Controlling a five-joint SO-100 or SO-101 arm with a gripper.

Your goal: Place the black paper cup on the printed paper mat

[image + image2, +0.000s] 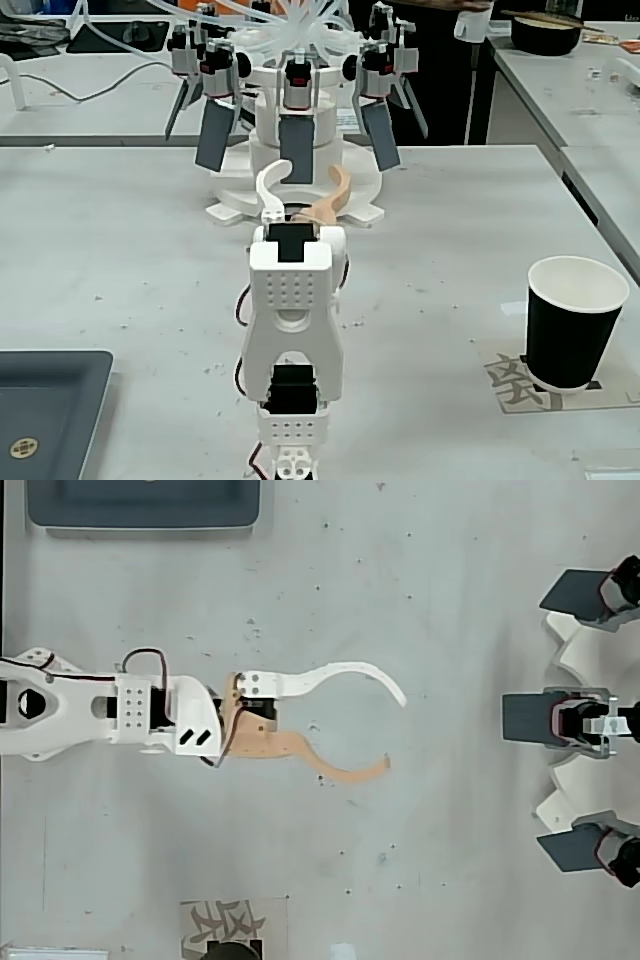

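Cup: we see the matt black paper cup upright on the beige printed paper mat, lower right.
Claw: the white-and-tan claw spread, empty, mid-frame.

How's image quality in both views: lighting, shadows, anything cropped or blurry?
Fixed view: even, soft light; the black paper cup on the printed paper mat is sharp and casts only a faint shadow; the background benches are slightly soft. Overhead view: flat light, no glare; the open gripper is crisp, but the mat is cut off at the bottom edge.
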